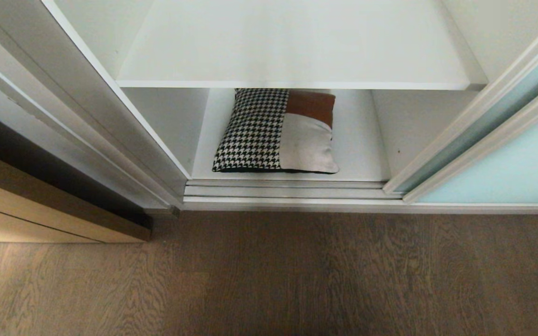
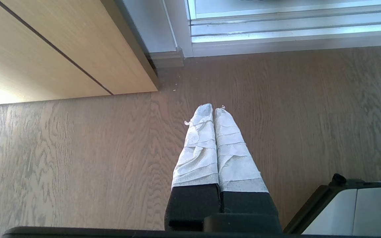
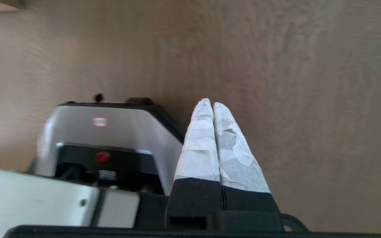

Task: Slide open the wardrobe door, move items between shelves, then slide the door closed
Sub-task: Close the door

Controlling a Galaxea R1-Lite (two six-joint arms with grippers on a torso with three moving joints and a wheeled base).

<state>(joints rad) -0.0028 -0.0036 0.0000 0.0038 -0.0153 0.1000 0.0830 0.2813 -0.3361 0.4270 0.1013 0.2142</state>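
The sliding wardrobe door (image 1: 507,163) is seen pushed over to the right, so the compartment is left open. The cushion (image 1: 276,131) is laid flat on the bottom shelf (image 1: 362,149), under the bare upper shelf (image 1: 297,51). Neither arm is caught in the head view. The left claw (image 2: 213,110) is held about level over the wood floor (image 2: 309,115), fingers pressed together, nothing gripped. The right claw (image 3: 209,103) is likewise closed and empty, probably low beside the robot base (image 3: 111,138), though that view is smeared.

No legible text anywhere — the robot base (image 3: 111,132) carries only an unreadable red label.
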